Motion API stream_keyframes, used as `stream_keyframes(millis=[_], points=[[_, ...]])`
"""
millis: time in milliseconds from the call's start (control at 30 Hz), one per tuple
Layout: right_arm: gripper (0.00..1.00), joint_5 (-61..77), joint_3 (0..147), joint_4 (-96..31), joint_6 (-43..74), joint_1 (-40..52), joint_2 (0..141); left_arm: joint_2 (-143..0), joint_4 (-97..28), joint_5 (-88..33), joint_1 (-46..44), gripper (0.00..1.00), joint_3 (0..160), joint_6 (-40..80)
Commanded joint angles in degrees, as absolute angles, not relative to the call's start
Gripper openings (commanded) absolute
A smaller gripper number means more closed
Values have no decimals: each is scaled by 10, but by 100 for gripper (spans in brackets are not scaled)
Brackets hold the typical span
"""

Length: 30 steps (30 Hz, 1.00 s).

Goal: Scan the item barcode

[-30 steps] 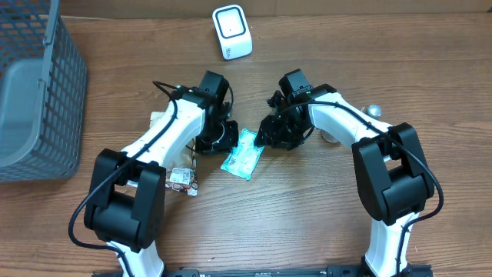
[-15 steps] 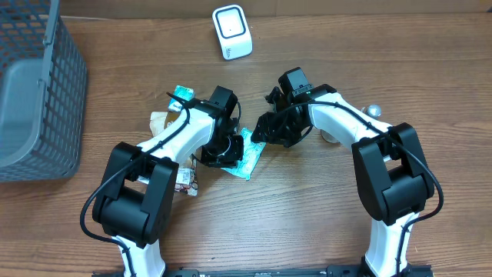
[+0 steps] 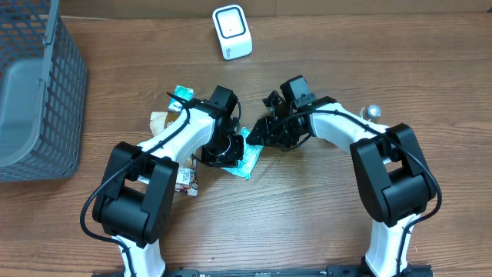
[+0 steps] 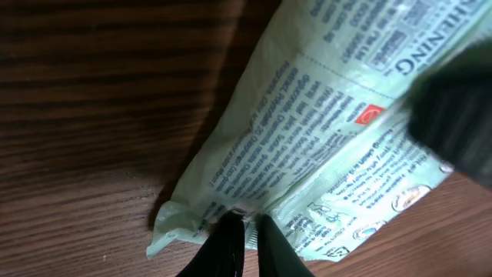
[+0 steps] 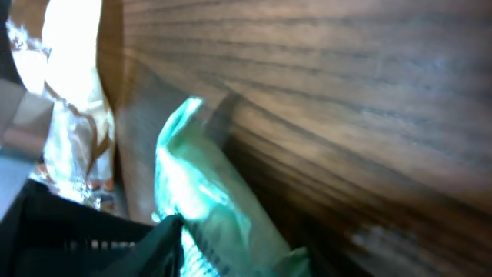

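Far off on my left, a grey mesh basket (image 3: pixel 69 92) sits at the edge of the wooden counter (image 3: pixel 292 208). Left of the middle, a small teal packet (image 3: pixel 181 95) lies just beyond a beige wrapper (image 3: pixel 160 121); I cannot tell whether they touch. Nearer to me on the same side lies a small pale packet (image 3: pixel 183 180). Over on my right, a small shiny round knob (image 3: pixel 373 111) rests on the wood.

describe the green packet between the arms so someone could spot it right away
On the wooden table, look in the gap between the left arm and the right arm, in front of the white scanner. The flat packet lies there: pale mint green with small black print, unlike the beige wrapped items to its left.
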<state>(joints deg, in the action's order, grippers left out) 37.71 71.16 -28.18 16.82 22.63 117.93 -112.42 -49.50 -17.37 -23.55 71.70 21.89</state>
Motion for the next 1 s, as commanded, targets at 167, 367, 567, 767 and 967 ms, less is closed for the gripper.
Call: stream_keyframes(millis=[167,367,567,767,967], points=[[29,429,681,-263,182,230,1178,-1161,-481,-117,-232,14,708,206],[28,427,681,-263,179,230,1178,-1161,-481,-114,-232,13,708,206],[25,427,681,-264,175,230,1178,-1161,-482,-115,-232,4,708,205],[25,427,682,-264,175,230,1178,-1154,-489,-166,-231,4,722,190],[31,436,683,-263,161,230,1178,-1096,-499,-166,-228,4,744,190]])
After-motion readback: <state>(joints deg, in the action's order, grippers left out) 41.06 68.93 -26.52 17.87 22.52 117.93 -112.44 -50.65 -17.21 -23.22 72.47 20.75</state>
